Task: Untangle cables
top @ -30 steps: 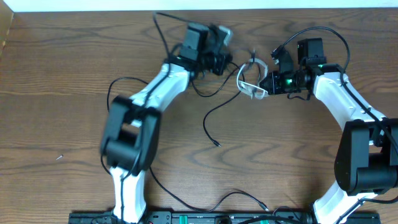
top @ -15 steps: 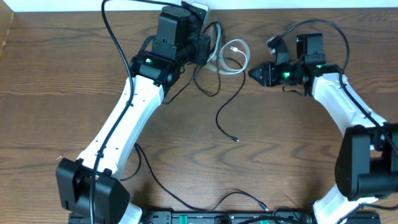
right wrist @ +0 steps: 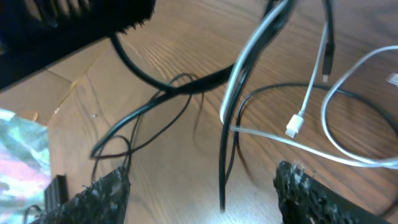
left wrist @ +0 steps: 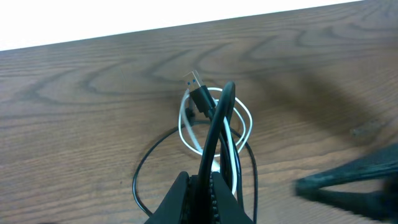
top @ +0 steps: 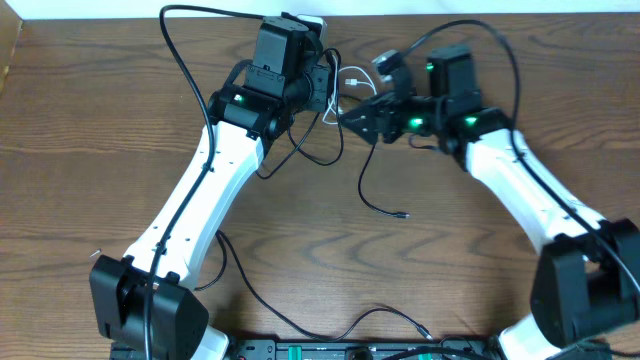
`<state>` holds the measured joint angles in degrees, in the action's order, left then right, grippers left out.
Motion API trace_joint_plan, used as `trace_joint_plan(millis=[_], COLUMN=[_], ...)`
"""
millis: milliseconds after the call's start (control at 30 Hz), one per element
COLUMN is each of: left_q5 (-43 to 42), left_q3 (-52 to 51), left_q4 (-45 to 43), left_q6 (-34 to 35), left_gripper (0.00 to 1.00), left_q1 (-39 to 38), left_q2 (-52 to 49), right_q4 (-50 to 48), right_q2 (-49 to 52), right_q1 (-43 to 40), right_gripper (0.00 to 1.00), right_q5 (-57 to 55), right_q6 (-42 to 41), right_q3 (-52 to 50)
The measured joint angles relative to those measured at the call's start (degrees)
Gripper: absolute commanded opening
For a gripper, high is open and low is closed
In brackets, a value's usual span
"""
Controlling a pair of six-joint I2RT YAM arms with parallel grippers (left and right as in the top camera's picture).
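Note:
My left gripper (top: 326,88) (left wrist: 208,190) is shut on a loop of black cable (left wrist: 217,127), which rises from the jaws. A white cable (top: 347,84) (left wrist: 186,127) hangs coiled beside that loop. A black plug (left wrist: 199,94) rests at the coil's top. My right gripper (top: 352,117) (right wrist: 208,196) stands open just right of the left one. A black cable strand (right wrist: 225,171) hangs between its fingers (right wrist: 308,193) without touching them. The white cable's plug (right wrist: 292,128) lies beyond. Another black cable trails down to a free end (top: 400,214).
Thicker black robot wires (top: 190,40) arch over the left arm and loop across the front of the table (top: 300,320). The table's back edge (top: 560,14) runs close behind both grippers. A dark rail (top: 330,352) lines the front edge.
My right gripper has let go of the white cable, opened and swung left toward the left gripper. The left arm carried the tangle up and to the left.

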<state>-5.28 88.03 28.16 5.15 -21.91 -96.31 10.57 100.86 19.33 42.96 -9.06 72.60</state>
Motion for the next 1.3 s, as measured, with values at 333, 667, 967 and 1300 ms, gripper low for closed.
trace_joint_plan(millis=[333,667,967,1300], left_q5=[-1.7,-1.6,-0.3,-3.4], left_q3=[0.0,0.0,0.0,0.0], left_q4=[0.0,0.0,-0.3,-0.1], left_q6=[2.0,2.4,2.4,2.4], left_gripper=[0.07,0.07,0.07,0.07], left_q1=[0.0,2.1,13.1,16.8], left_q2=[0.0,3.9,8.3,8.3], right_q4=[-8.9,-1.4,15.8,16.1], right_q2=[7.8,9.4,9.4,9.4], right_q1=[4.8,2.6,-7.5,-11.9], right_gripper=[0.42,0.01,0.01,0.47], right_q5=[-12.0,-19.6,-26.6,-24.2], right_q6=[-4.1,-9.1,-8.8,0.5], right_q3=[0.0,0.2,0.3,0.3])
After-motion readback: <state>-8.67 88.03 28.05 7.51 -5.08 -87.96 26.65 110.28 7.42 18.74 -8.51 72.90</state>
